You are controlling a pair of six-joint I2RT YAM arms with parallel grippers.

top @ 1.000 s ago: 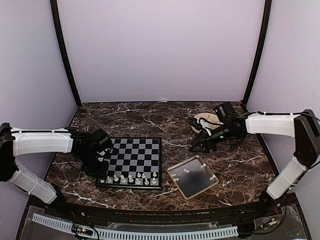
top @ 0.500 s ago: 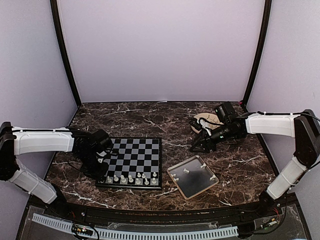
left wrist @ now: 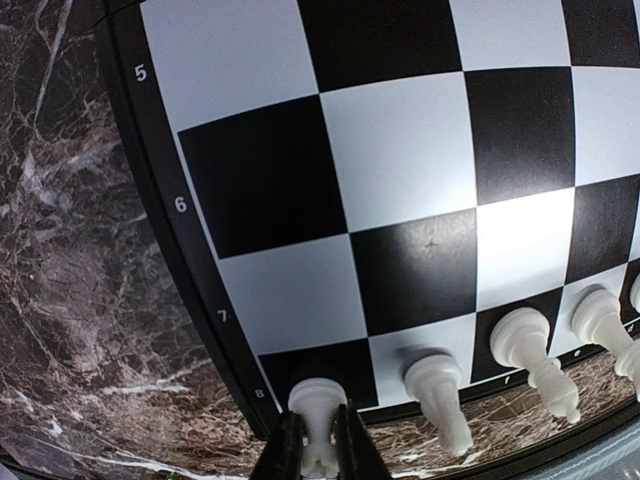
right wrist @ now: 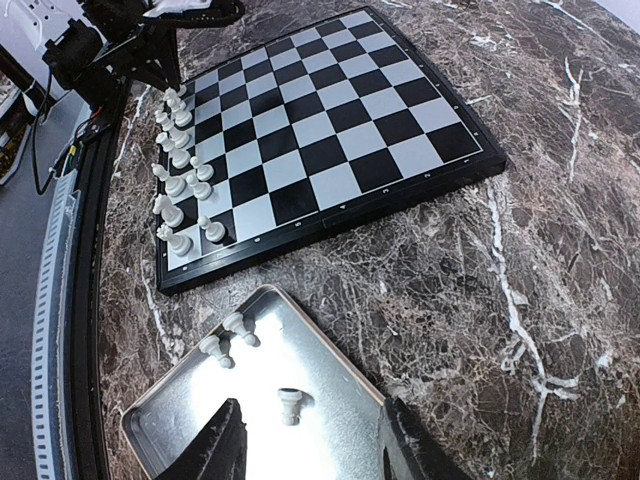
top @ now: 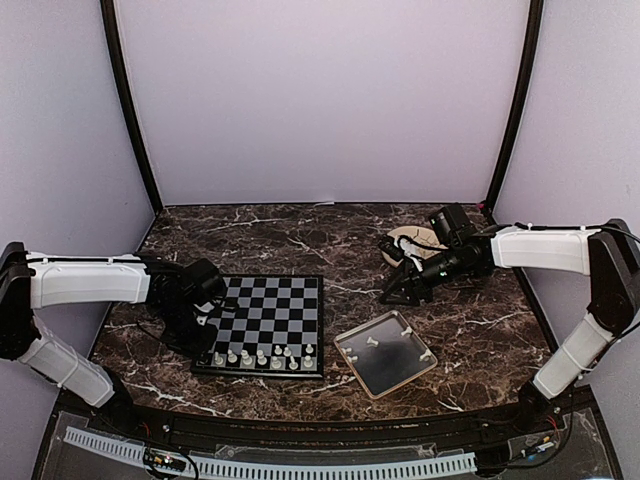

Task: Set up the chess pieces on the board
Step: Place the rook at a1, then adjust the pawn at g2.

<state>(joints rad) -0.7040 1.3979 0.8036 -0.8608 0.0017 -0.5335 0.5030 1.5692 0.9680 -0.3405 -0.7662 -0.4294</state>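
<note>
One white piece (left wrist: pixel 316 397) stands upright on the board (left wrist: pixel 400 140) corner, pinched by the left gripper (left wrist: pixel 319 432); right gripper (right wrist: pixel 312 425) open.

place: robot lab test cell | enclosure: plain pale walls (top: pixel 320 100) on three sides, black corner posts (top: pixel 128 110) | bench (top: pixel 300 235): dark marble-look top | rig: white left arm (top: pixel 85 283) and right arm (top: pixel 545 248) mounted at frame bottom | wiring: slotted white cable duct (top: pixel 270 465) along bottom edge | prop: board (top: pixel 280 310) lower centre

Checkered board (top: pixel 275 300) flat; white chess pieces (top: pixel 262 357) upright along near edge, several off-board.
</note>
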